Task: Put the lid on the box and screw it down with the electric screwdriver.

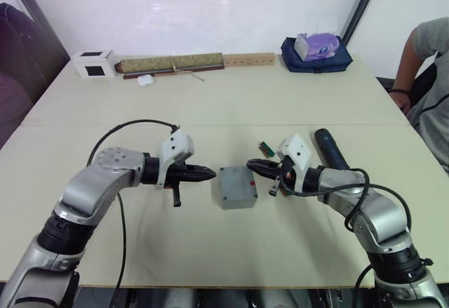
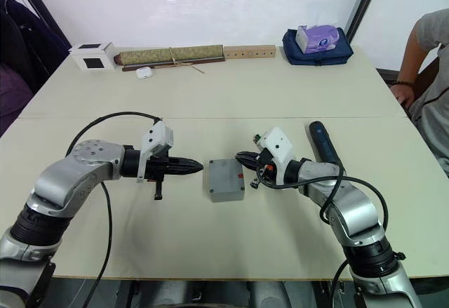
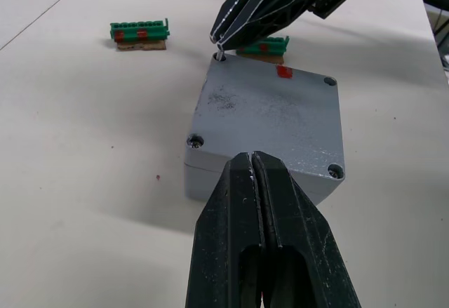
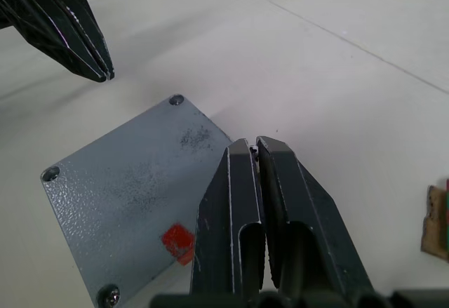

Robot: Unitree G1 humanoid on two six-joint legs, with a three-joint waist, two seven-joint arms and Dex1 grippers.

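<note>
I am looking at the box point(image 1: 235, 187) sitting near the centre of the left eye frame on the beige table point(image 1: 231, 97), with the lid point(image 3: 270, 115) already lying on top of it, its edges lining up with the box walls. A small red spot point(image 3: 283, 71) is showing on the lid near one edge, and screws are sitting in three of its corners in the left wrist frame.

I am holding the left gripper point(image 1: 210, 175) just beside the box, left of centre in the frame, its two black fingers pressed together and empty, the tips not quite touching the box wall. The right gripper point(image 1: 251, 165) is hovering at the box's upper right corner; its fingers are nearly together, and in the left wrist frame they are pinching a small metal piece, seemingly a screw point(image 3: 220, 54), right over the fourth corner hole.

The electric screwdriver point(image 1: 330, 149) is lying flat on the table to the right of centre, beside my right forearm, well apart from the box. Two small green circuit boards point(image 3: 139, 33) are lying on the table past the box. A person's arm point(image 1: 414, 62) is showing at the upper right edge.
</note>
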